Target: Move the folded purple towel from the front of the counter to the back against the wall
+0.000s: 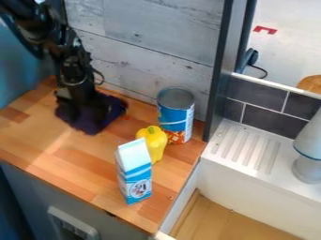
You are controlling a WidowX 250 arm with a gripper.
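Cloth (111, 111), carton (134, 174), can (176, 116), pepper (153, 142): one each

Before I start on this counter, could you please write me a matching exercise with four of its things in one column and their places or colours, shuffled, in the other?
Things
1. Carton
2. Cloth
3. Can
4. Pepper

Places and colours
A. Yellow, between two other things in the list
B. Standing close to the grey plank wall
C. Blue and white, standing nearest the camera
D. Dark purple, down at the gripper

Right pairs
1-C; 2-D; 3-B; 4-A
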